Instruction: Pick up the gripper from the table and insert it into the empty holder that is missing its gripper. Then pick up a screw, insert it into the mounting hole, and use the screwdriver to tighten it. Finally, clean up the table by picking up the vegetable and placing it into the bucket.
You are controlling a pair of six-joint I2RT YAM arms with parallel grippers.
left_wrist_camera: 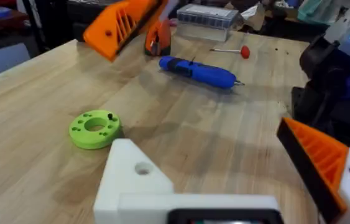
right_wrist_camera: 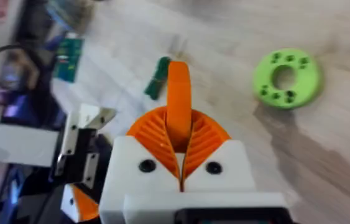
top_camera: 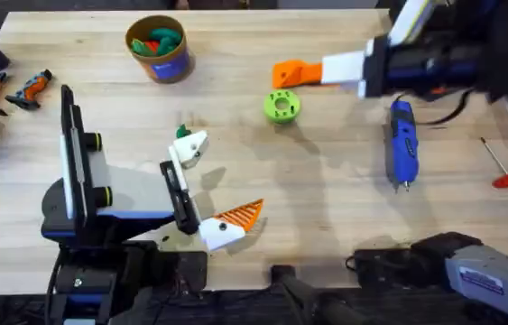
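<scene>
1. Up at the upper right of the overhead view we see the right gripper (top_camera: 312,70) clamped tight on the orange gripper piece (top_camera: 282,72), which it holds above the table.
2. In the right wrist view, the gripper piece (right_wrist_camera: 178,87) stands pinched between the two orange ribbed pads (right_wrist_camera: 207,138), its slim tip pointing away from the camera.
3. At the lower left of the overhead view, the left gripper (top_camera: 213,185) is spread wide with nothing between its fingers.
4. One left finger is the bare white holder (top_camera: 192,146), with its mounting hole (left_wrist_camera: 142,168) showing in the left wrist view. The other finger carries an orange pad (top_camera: 243,215).
5. The dark-green vegetable (top_camera: 181,132) lies on the table just beside the holder's tip, left of centre.
6. The bucket (top_camera: 161,63) sits at the upper left of the table, with colourful pieces inside it.
7. We spot the lime-green disc (top_camera: 281,106) near the middle of the table, just below the right gripper in the overhead frame.
8. The blue screwdriver (top_camera: 401,144) lies at the right of the table, and a red-handled tool (top_camera: 506,173) rests farther right.
</scene>
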